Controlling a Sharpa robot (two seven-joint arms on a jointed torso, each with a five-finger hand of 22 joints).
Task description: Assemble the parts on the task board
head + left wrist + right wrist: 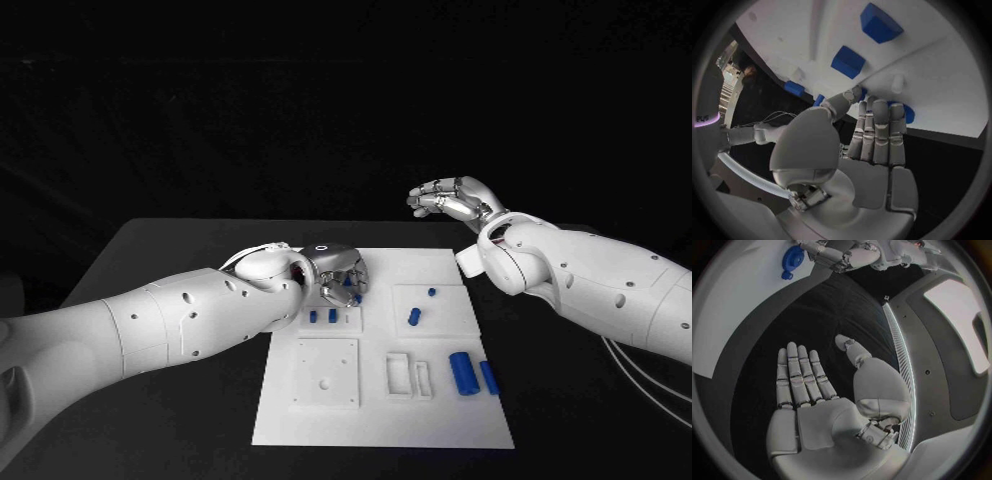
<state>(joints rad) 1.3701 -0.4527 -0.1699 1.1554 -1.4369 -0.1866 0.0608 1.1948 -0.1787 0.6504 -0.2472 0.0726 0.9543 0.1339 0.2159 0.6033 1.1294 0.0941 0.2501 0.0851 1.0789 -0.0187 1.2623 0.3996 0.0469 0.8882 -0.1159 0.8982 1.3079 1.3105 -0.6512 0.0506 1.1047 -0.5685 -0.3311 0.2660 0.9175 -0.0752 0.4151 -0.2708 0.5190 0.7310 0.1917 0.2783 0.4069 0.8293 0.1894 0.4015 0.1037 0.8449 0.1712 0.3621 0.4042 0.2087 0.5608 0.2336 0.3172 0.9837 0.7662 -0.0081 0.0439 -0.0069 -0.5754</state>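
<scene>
we see the left robot hand (pixel 336 277) part open and empty over the task board (pixel 433 425) near its 11 o'clock corner; the right robot hand (pixel 451 199), spread wide and holding nothing, hovers well apart at 1 o'clock.

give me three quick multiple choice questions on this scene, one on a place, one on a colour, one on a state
1. Where is the left robot hand?
A. over the far-left part of the task board
B. beyond the table's far edge
C. at the board's near edge

2. What colour are the two cylinders lying at the board's near right?
A. white
B. grey
C. blue

3. What state is the right robot hand in?
A. holds a blue part
B. open and empty
C. presses on the board

Answers:
1 A: the head view shows it over the board's far-left area.
2 C: both are clearly blue against the white board.
3 B: its wrist view shows the fingers spread with nothing in them.
</scene>
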